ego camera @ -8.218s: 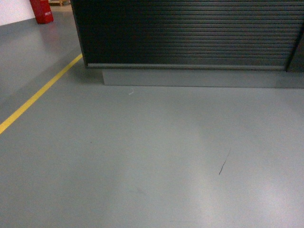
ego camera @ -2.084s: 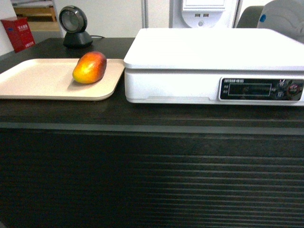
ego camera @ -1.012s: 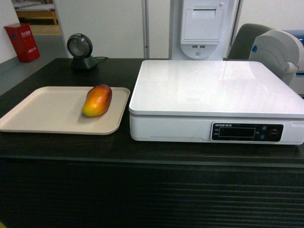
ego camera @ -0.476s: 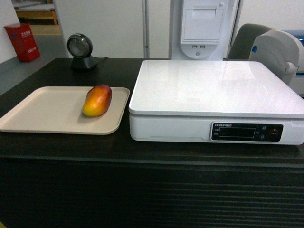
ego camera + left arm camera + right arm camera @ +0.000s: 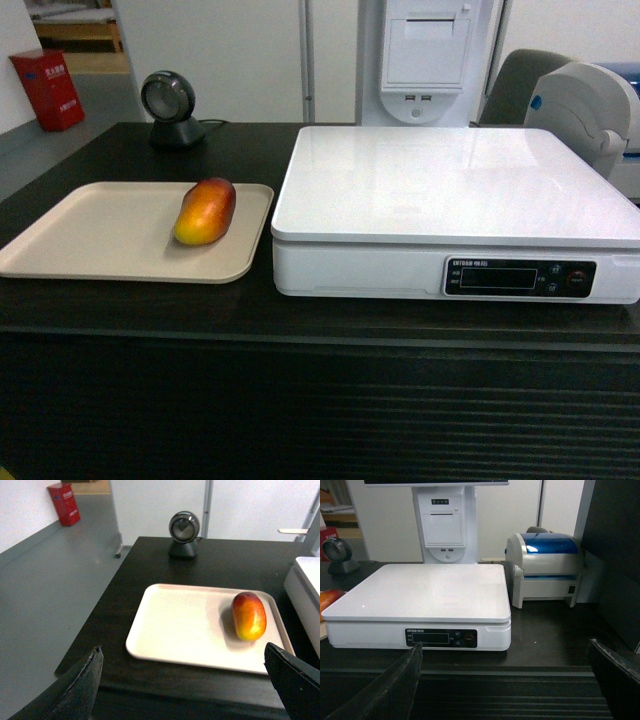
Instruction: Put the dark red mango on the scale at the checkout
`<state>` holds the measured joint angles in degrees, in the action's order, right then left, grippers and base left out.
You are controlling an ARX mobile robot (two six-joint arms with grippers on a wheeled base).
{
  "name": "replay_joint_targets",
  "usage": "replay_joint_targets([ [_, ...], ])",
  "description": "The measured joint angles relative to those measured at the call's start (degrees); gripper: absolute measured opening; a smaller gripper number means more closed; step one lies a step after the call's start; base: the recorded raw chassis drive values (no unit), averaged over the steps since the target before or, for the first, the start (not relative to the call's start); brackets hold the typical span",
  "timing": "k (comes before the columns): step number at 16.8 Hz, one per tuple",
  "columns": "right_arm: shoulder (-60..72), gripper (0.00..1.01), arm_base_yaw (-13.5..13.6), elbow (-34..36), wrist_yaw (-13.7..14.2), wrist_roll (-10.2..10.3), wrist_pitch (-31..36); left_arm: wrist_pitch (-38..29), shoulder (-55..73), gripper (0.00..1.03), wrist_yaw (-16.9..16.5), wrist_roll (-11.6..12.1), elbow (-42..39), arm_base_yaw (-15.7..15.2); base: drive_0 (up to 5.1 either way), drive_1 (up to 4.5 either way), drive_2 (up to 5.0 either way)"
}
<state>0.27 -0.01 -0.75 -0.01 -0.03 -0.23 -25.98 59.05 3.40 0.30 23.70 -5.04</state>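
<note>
Dark red at its far end and orange-yellow at the near one, the dark red mango [image 5: 205, 210] you are after lies on its side on the beige tray [image 5: 90, 235], close to the tray's right edge and so just beside the scale [image 5: 450, 190]. Its long axis runs roughly front to back across the checkout [image 5: 300, 400], tilted a little, with the red end pointing away from you and slightly right. That suits a sideways grasp across the short width.

From the left wrist camera the mango [image 5: 248, 615] sits ahead and to the right of the left gripper [image 5: 185, 690], whose two dark fingers show at the lower corners, spread wide with nothing between them. You would likely use this arm, being on the tray's side.

Your right gripper [image 5: 510, 690] faces the scale [image 5: 427, 590] head-on, fingers likewise parted and empty. The white platform is bare and level, ready to take the fruit.

Behind stand a round black scanner [image 5: 172, 110], a white receipt terminal [image 5: 425, 60] and a label printer [image 5: 545, 567], all well apart from the mango.
</note>
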Motion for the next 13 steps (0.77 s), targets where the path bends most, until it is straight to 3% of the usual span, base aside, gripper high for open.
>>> replay_joint_targets([
  [3,0.00,0.98,0.00,0.00,0.00,0.00,0.02,-3.13,20.98,0.98,-9.20,1.70,13.75,-0.37,0.0,0.00,0.0],
  [5,0.00,0.98,0.00,0.00,-0.02,0.00,0.02,-1.44,32.79,0.98,-12.66,2.43,23.02,0.44,0.0,0.00,0.0],
  [9,0.00,0.98,0.00,0.00,-0.02,0.00,0.02,6.86,50.51,0.98,-16.13,3.30,40.83,3.13,0.0,0.00,0.0],
  [13,0.00,0.98,0.00,0.00,0.00,0.00,0.02,12.96,60.41,0.98,-17.14,3.63,51.82,5.46,0.0,0.00,0.0],
])
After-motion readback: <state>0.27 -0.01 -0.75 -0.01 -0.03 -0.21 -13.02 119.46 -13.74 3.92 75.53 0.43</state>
